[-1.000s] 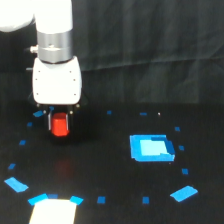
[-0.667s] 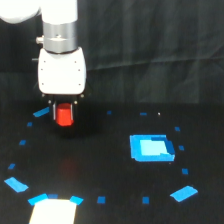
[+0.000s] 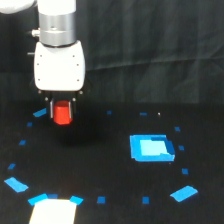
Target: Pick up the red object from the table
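A whitish patch [image 3: 52,211] lies at the counter's [image 3: 100,165] near edge. Farther back sits a blue square [image 3: 150,148]. Toward the far edge, the fingers [image 3: 62,111] are clenched on the red object [image 3: 62,113], holding it clear above the counter.

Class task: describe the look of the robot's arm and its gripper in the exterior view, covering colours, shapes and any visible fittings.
The arm has a white upper link and a silver-grey cylindrical wrist section. Below it sits a boxy white gripper head with rounded corners and small dark fittings along its lower edge. Its short jaws look dark. No cables or markings show.
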Controlling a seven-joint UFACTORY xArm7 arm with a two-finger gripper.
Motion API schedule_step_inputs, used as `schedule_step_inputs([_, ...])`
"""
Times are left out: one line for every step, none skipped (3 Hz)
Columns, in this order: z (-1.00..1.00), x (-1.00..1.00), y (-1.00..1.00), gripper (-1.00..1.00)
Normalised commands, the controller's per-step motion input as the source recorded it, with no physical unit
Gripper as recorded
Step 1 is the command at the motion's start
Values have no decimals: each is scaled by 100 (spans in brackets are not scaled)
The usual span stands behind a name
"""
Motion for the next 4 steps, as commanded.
schedule_step_inputs([100, -28, -100, -83])
schedule_step_inputs([75, 4, 0, -100])
schedule_step_inputs([8, -16, -29, -100])
schedule_step_inputs([32, -4, 18, -98])
